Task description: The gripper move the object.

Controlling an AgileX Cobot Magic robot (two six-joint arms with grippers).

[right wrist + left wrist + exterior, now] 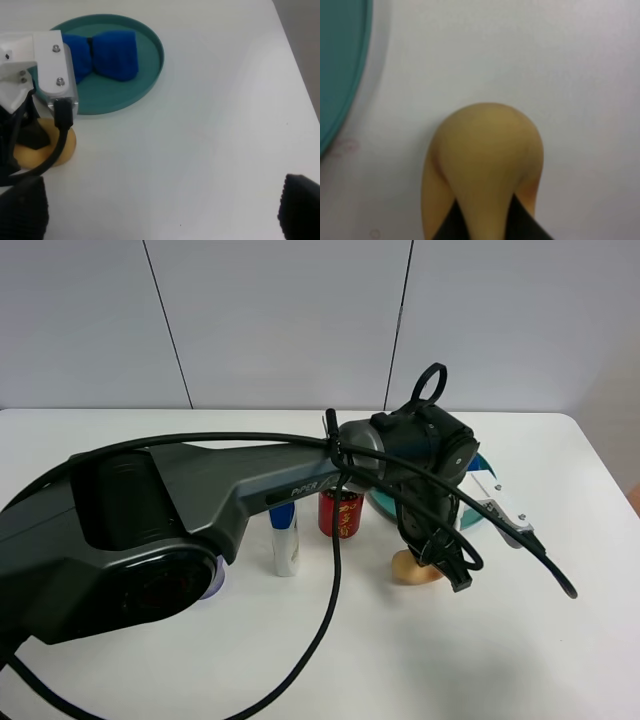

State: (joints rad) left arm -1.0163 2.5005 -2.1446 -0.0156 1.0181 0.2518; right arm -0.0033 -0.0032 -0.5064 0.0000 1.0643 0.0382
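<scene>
The white counter (130, 440) carries one potato (410, 568), one red can (340, 514), one white bottle (285, 542) and one teal plate (150, 75) holding two blue blocks (116, 54). The potato lies at 5 o'clock from the can, just beside the plate. Your left hand (452, 568) points down over it, fingers (522, 227) straddling it. Whether they grip it cannot be told. Your right hand (161, 207) hangs spread wide.

One potato (406, 566), one red can (340, 516), one white bottle (286, 546), one teal plate (150, 75), two blue pieces (116, 54).
</scene>
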